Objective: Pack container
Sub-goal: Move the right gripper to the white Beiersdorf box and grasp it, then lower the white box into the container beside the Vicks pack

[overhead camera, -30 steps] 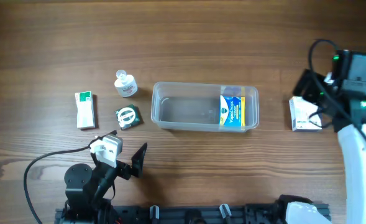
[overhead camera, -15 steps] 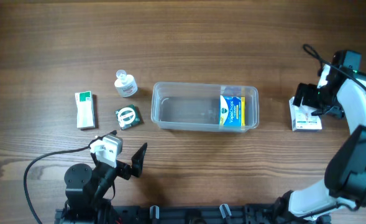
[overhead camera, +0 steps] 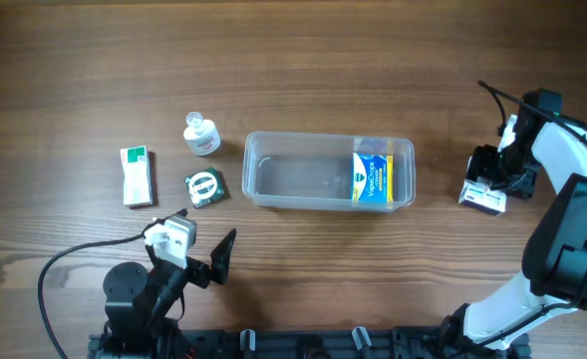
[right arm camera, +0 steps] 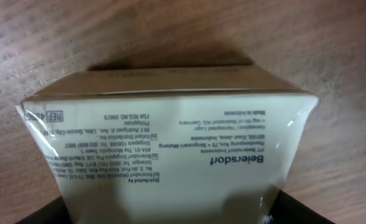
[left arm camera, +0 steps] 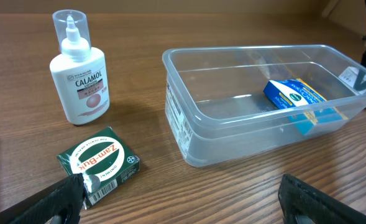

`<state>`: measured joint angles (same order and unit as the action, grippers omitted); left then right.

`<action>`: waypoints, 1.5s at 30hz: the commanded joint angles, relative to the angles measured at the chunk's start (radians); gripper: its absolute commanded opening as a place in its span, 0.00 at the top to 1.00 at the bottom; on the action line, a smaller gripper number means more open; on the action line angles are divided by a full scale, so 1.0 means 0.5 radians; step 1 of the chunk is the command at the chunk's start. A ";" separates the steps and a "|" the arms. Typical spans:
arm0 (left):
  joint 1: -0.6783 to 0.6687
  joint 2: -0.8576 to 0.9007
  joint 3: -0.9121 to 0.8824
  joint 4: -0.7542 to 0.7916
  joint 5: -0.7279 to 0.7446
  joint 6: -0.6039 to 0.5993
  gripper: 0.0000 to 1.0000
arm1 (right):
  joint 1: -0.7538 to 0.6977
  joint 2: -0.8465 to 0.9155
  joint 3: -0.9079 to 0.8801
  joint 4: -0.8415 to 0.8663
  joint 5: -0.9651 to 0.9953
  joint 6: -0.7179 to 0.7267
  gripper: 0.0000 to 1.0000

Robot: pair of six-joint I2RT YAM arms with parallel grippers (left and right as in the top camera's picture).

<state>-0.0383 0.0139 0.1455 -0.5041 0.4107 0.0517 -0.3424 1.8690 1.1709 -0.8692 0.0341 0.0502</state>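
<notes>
The clear rectangular container [overhead camera: 328, 138] stands mid-table and holds a blue and yellow box [overhead camera: 371, 178] at its right end; both also show in the left wrist view, the container [left arm camera: 186, 124] and the box [left arm camera: 294, 96]. My right gripper [overhead camera: 490, 185] is at the far right, closing on a white box [overhead camera: 482, 198], which fills the right wrist view [right arm camera: 164, 143] between the jaws [right arm camera: 170, 214] and looks tilted just above the wood. My left gripper [overhead camera: 201, 239] is open and empty near the front left, its jaws [left arm camera: 186, 202] spread wide.
Left of the container are a white Calamol bottle [overhead camera: 201, 135] [left arm camera: 80, 81], a green Zam-Buk box [overhead camera: 204, 186] [left arm camera: 99, 165] and a white and green box [overhead camera: 137, 176]. The right arm's cable loops near the table's right edge.
My right gripper has come down over the white box and is closing on it. The box has shifted slightly forward and left and tilted. The left arm has not moved.
</notes>
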 commanded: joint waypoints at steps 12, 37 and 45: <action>-0.011 -0.018 -0.005 0.007 0.024 0.031 0.00 | 0.726 -1.146 0.250 -0.527 -0.069 0.349 0.44; -0.011 -0.018 -0.005 0.007 0.024 0.031 0.00 | 1.823 -0.138 0.092 0.154 0.076 1.331 0.43; -0.011 -0.018 -0.005 0.007 0.024 0.031 0.00 | 1.823 0.002 0.091 0.119 0.212 1.231 0.38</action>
<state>-0.0383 0.0139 0.1455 -0.5041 0.4107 0.0517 0.5671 1.8484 1.2194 -0.8032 0.0765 0.6930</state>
